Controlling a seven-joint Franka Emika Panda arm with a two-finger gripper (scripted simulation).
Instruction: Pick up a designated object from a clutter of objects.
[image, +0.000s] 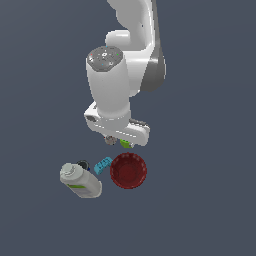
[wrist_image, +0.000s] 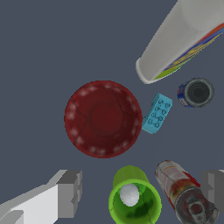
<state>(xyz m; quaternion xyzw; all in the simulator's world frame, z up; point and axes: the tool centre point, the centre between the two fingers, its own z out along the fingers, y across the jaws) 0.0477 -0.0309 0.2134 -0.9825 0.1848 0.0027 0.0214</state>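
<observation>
The designated object, a small light-blue studded block (wrist_image: 157, 113) (image: 103, 165), lies flat between the red bowl (wrist_image: 103, 118) (image: 128, 170) and a small dark can (wrist_image: 196, 92) (image: 82, 164). My gripper (wrist_image: 142, 192) (image: 117, 141) hangs above the clutter, open and holding nothing. Its grey fingers (wrist_image: 69, 193) stand wide apart, with the green cup (wrist_image: 133, 199) (image: 125, 144) and its white ball (wrist_image: 129, 194) below the gap. The block sits apart from the fingers, past the cup.
A white-grey bottle with a green label (image: 80, 181) (wrist_image: 177, 41) stands upright beside the dark can. A red and silver can (wrist_image: 186, 192) (image: 110, 141) lies close to one finger. The arm's body hides part of the scene in the exterior view.
</observation>
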